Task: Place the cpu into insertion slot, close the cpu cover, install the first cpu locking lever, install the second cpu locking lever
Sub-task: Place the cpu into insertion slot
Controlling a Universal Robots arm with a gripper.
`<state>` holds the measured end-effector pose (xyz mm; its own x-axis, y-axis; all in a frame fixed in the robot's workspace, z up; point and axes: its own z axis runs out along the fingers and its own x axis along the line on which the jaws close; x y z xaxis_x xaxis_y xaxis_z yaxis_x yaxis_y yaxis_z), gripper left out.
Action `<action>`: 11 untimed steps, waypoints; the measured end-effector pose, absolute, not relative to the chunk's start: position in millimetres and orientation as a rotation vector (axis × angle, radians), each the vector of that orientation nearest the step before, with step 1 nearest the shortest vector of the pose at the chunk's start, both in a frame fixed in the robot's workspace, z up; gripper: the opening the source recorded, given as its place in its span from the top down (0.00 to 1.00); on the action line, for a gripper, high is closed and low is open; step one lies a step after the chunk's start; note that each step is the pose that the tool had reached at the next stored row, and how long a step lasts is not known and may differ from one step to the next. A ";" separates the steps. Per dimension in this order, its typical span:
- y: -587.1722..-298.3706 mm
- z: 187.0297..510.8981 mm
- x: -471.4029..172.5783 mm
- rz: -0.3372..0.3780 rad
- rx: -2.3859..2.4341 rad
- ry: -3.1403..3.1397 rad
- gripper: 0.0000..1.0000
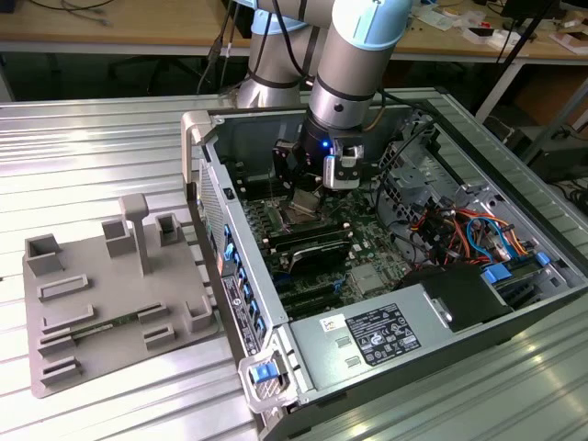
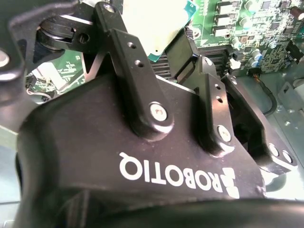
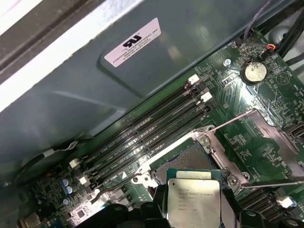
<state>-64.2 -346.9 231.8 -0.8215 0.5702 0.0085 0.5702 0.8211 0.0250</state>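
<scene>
End effector (image 1: 310,191) clamps cpu (image 3: 194,202) by its edges, above insertion slot (image 3: 183,161).

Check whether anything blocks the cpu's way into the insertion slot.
Nothing visible does. In the first wrist view the claw holds the cpu right by the bare insertion slot, and the cpu cover is swung open, clear of the slot.

The cpu (image 3: 194,202) has a dull silver top and a green edge. The circuit board (image 3: 266,85) is green, its memory slots (image 3: 147,135) black with white clips. The cpu cover (image 3: 218,159) is silvery. The gripper (image 2: 153,37) is black with white lettering.
</scene>
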 end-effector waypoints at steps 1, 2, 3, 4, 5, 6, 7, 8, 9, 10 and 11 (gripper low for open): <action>-346.9 231.7 -64.2 -0.042 -0.943 -2.996 0.45; -346.9 231.7 -64.2 -0.042 -0.946 -2.995 0.45; -346.9 231.7 -64.2 -0.042 -0.952 -2.993 0.45; -346.9 231.7 -64.2 -0.042 -0.954 -2.992 0.45; -346.9 231.7 -64.2 -0.042 -0.959 -2.991 0.45; -346.9 231.7 -64.2 -0.042 -0.968 -2.988 0.45; -346.9 231.7 -64.2 -0.042 -0.971 -2.987 0.45; -346.9 231.7 -64.2 -0.042 -0.975 -2.986 0.45; -346.9 231.7 -64.2 -0.042 -0.978 -2.985 0.45; -346.9 231.7 -64.2 -0.042 -0.981 -2.984 0.45; -346.9 231.7 -64.2 -0.042 -0.984 -2.983 0.45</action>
<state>-64.2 -346.9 231.7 -0.8038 0.5949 0.0085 0.5949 0.8034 0.0250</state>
